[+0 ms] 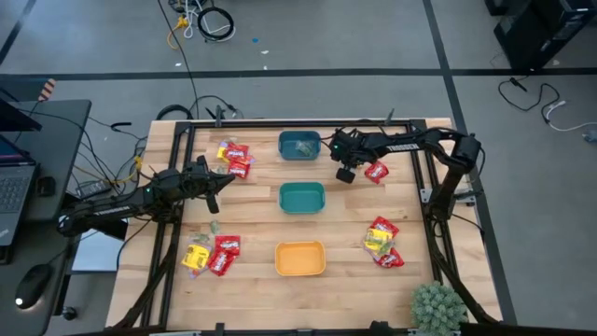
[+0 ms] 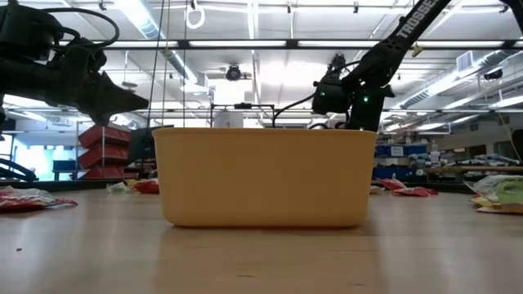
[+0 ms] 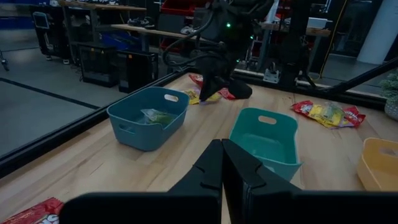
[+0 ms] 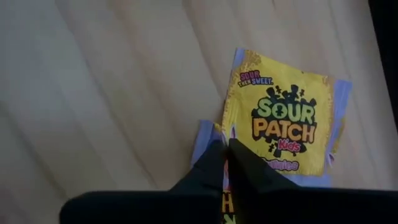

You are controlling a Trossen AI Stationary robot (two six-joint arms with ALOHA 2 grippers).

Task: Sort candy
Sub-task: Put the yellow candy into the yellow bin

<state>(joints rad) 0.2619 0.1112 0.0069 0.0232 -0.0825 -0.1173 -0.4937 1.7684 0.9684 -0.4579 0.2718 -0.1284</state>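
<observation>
- The right gripper (image 4: 225,163) is pinching shut on the near edge of a yellow Sour Patch Kids packet (image 4: 283,121), which is lying flat on the worktop (image 4: 93,93) and stretching away from the fingertips.
- The blue-grey bin (image 1: 298,146) is sitting just beside that gripper, with the teal bin (image 1: 302,197) and orange bin (image 1: 299,259) lined up further along.
- The left gripper (image 3: 222,163) is hovering shut and empty near the red packets (image 1: 234,158).
- More candy piles (image 1: 383,243) are lying well apart; nothing seems to be blocking the way.
</observation>
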